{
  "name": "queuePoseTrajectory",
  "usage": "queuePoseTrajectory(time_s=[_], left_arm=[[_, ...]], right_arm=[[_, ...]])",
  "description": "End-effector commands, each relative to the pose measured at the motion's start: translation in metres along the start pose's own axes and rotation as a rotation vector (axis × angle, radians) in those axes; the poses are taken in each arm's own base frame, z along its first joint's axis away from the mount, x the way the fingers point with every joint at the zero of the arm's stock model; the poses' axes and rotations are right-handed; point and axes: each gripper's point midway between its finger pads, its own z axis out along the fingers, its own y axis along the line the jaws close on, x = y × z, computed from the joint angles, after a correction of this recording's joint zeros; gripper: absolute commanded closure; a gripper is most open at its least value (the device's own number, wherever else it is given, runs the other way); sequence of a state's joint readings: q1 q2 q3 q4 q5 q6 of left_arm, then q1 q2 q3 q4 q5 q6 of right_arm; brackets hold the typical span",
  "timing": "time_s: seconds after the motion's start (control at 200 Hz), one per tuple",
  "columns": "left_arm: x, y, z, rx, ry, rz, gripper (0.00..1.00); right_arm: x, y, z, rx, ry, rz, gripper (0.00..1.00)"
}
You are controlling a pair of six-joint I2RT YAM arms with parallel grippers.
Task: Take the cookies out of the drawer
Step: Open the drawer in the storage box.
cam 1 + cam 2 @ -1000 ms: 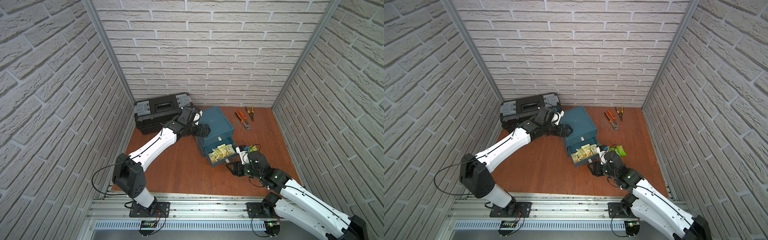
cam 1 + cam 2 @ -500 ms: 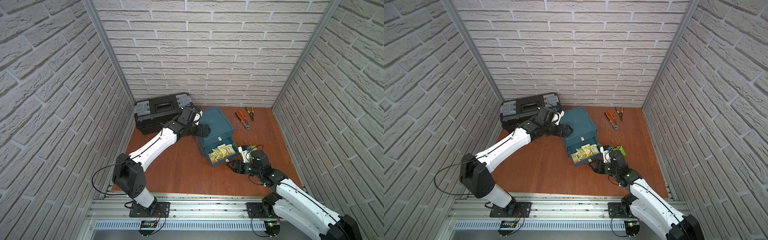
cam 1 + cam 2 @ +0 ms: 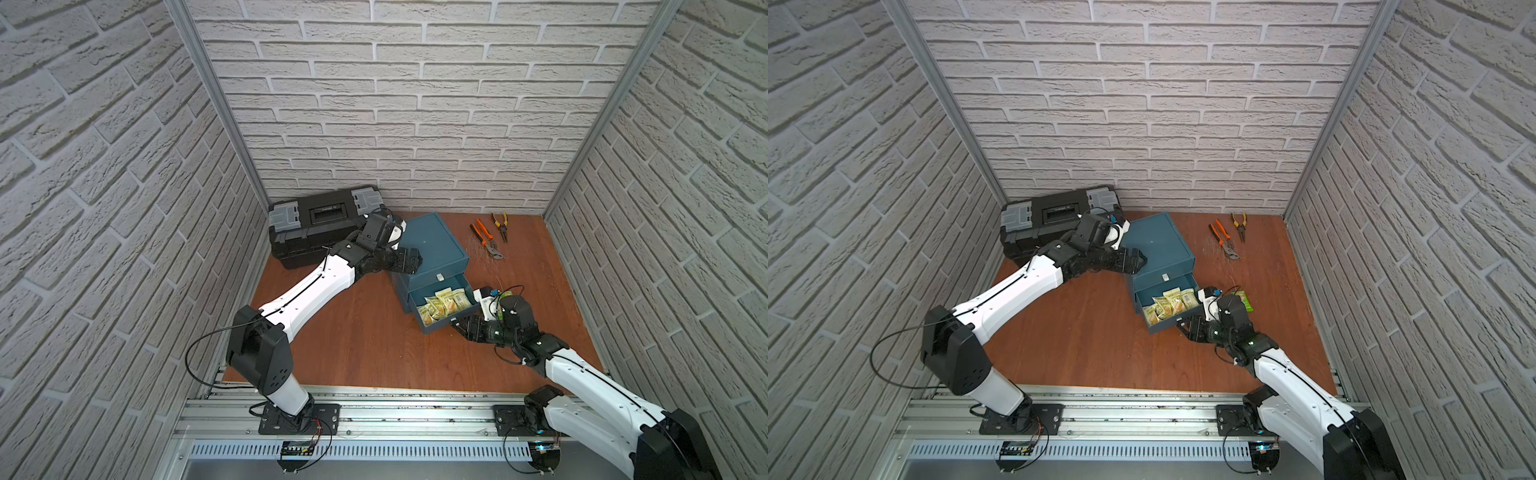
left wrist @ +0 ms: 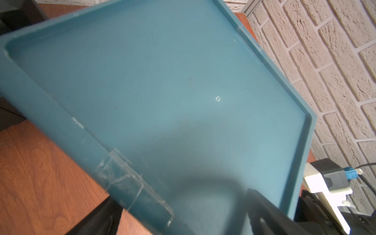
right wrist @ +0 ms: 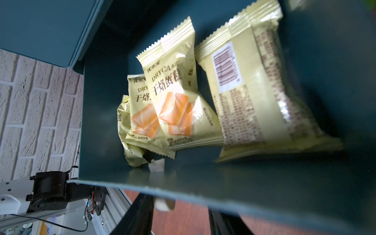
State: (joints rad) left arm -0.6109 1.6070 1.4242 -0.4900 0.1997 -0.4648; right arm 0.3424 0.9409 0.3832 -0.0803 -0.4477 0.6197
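Teal drawer (image 3: pixel 436 327), pulled open, right of frame centre; cookies (image 3: pixel 444 302) inside.
Since a second ago my right gripper (image 3: pixel 459 325) has closed in on the drawer front, its jaws narrower but apart, grasping nothing. The pale yellow packets lie untouched, and I judge I am about to grip the drawer's knob. Two green packets lie on the table beside the drawer. My left gripper (image 3: pixel 409 261) rests on the cabinet (image 3: pixel 436 241); its jaws are wide open.
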Motion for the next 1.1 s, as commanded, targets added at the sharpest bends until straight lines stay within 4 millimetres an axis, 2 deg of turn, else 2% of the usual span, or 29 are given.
queuePoseTrajectory(time_s=[0.0,0.12,0.375,0.51,0.585,0.88,0.925,1.0,1.095], left_arm=[[0.012,0.002,0.014,-0.015,0.049,0.026,0.01],[0.012,0.003,0.015,-0.018,0.051,0.026,0.01],[0.013,0.002,0.016,-0.019,0.055,0.025,0.01],[0.012,0.003,0.015,-0.022,0.054,0.028,0.01],[0.012,0.003,0.015,-0.022,0.053,0.029,0.01],[0.013,0.004,0.017,-0.023,0.055,0.027,0.01],[0.013,0.003,0.017,-0.022,0.056,0.026,0.01],[0.014,0.005,0.018,-0.025,0.056,0.025,0.01],[0.014,0.005,0.018,-0.026,0.057,0.026,0.01]], right_arm=[[-0.021,0.011,-0.001,-0.032,-0.061,-0.045,0.57],[-0.024,0.013,0.001,-0.037,-0.054,-0.051,0.63],[-0.020,0.011,0.003,-0.027,-0.024,-0.057,0.91],[-0.016,0.009,0.000,-0.010,-0.011,-0.056,0.98],[-0.012,0.008,-0.003,-0.002,-0.001,-0.053,0.98],[0.008,-0.004,-0.015,0.038,0.017,-0.033,0.97],[0.010,-0.004,-0.017,0.043,0.020,-0.033,0.91],[0.010,-0.005,-0.022,0.062,0.025,-0.038,0.72],[0.009,-0.005,-0.031,0.113,0.038,-0.055,0.58]])
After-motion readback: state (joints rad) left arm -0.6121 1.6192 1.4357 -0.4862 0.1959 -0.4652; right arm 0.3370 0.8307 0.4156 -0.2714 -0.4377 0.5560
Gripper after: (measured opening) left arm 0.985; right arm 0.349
